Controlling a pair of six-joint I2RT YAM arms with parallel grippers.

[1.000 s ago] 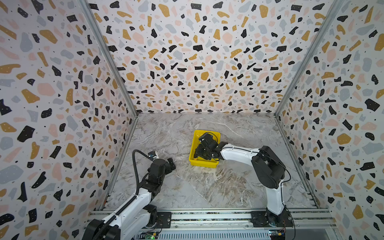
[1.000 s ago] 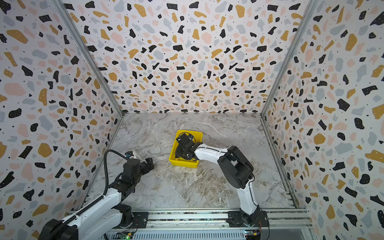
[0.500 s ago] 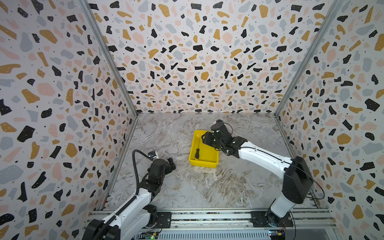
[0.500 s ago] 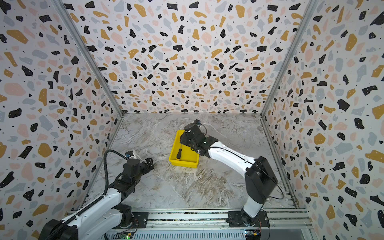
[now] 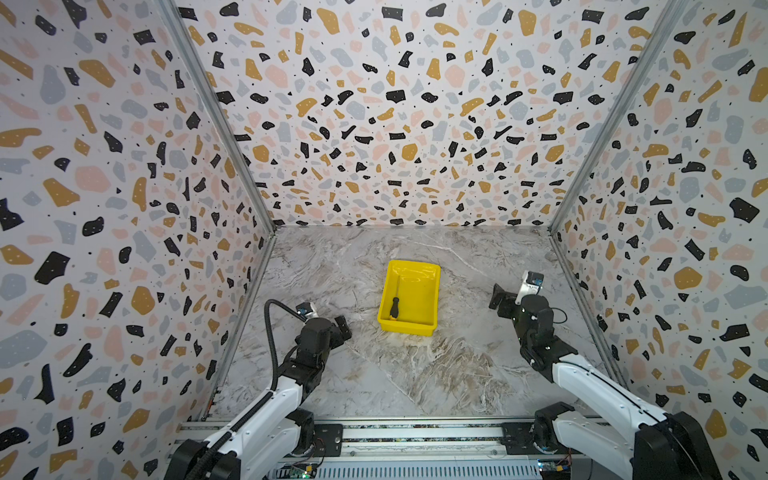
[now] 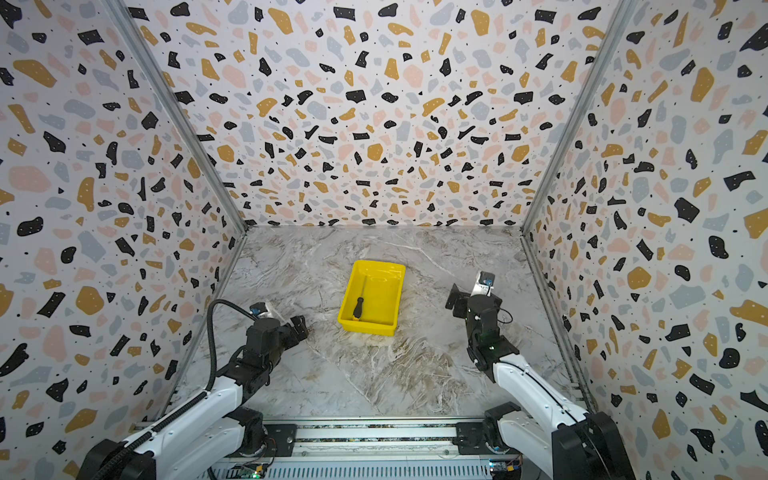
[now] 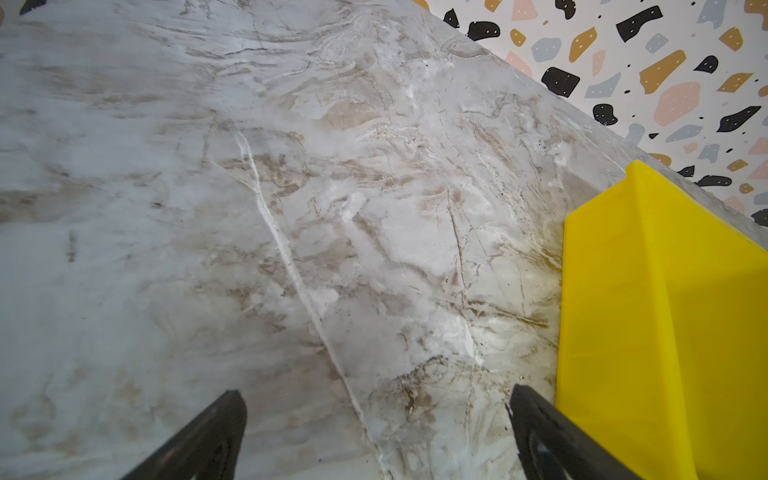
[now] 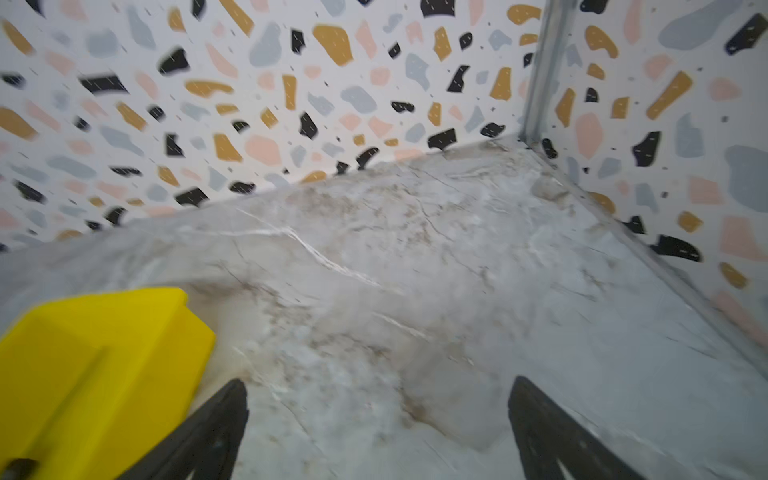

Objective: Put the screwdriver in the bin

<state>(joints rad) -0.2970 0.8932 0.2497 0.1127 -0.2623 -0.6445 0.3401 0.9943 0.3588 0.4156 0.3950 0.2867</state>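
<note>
The yellow bin (image 5: 417,266) (image 6: 381,266) stands mid-floor in both top views. Inside it, along its left wall, lies the screwdriver (image 5: 394,307) (image 6: 358,306), black handle toward the front and thin shaft pointing back. My right gripper (image 5: 500,298) (image 6: 456,300) hovers well to the right of the bin, open and empty. The right wrist view shows its jaws (image 8: 376,390) wide apart over bare floor, with a bin corner (image 8: 95,353) beside them. My left gripper (image 5: 343,328) (image 6: 300,326) rests open near the bin's front-left corner; the bin wall (image 7: 665,311) is beside one fingertip (image 7: 536,415).
Marble-patterned floor (image 5: 415,374) is enclosed by terrazzo-patterned walls on three sides, with metal corner posts (image 5: 582,166). A metal rail (image 5: 395,432) carrying both arm bases runs along the front edge.
My right gripper opened, lifted out of the bin and swung back to the right. The screwdriver stays lying in the bin. The left arm has not moved.
</note>
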